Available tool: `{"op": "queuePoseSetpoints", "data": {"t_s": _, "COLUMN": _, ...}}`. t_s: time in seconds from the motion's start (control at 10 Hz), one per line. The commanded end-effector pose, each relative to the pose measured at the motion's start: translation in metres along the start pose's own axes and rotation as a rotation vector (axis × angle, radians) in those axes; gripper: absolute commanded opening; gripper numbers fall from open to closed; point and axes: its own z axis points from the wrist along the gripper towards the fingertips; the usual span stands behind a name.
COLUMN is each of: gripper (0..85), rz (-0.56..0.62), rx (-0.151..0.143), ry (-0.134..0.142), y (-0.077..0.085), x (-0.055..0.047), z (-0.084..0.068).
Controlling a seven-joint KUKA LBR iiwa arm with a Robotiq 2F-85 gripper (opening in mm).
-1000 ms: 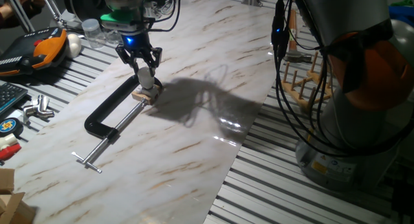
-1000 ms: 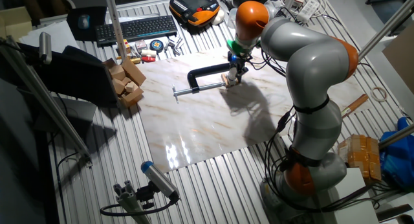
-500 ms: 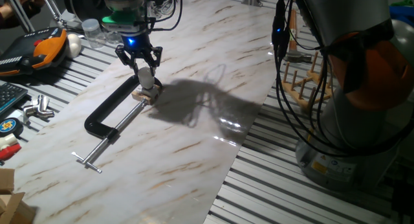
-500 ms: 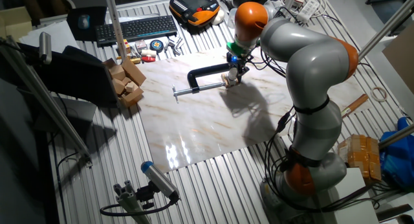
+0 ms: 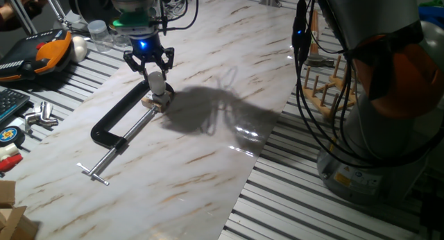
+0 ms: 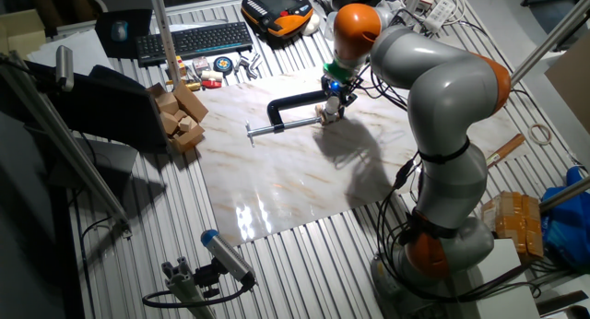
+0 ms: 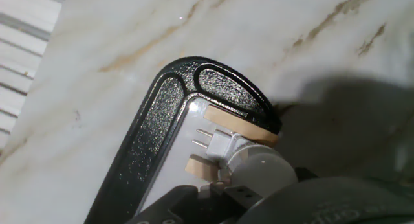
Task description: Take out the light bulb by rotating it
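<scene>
Bulb point(image 5: 156, 81) sits clamped between the gripper point(image 5: 150, 68) fingers, directly below it, base in the block point(image 5: 157, 101). Since a second ago it has risen slightly: probably unscrewing, nearly free.

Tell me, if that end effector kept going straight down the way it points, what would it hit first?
Probably the light bulb. The end effector points down over it, fingers flanking the globe. Below the bulb sits the wooden block held in the black C-clamp. Whether the fingers already touch is unclear.
</scene>
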Motion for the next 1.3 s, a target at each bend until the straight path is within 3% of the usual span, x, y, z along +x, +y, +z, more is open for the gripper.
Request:
{"op": "queuePoseSetpoints", "data": {"t_s": 0.0, "gripper": 0.0, "rz": -0.029, "rx": -0.001, "ry": -0.001, "y": 0.0000, "x": 0.0000, "z": 0.0000}}
{"op": "queuePoseSetpoints", "data": {"t_s": 1.2, "gripper": 0.0, "rz": -0.397, "rx": -0.005, "ry": 0.008, "y": 0.0007, "x": 0.0001, "z": -0.0005}}
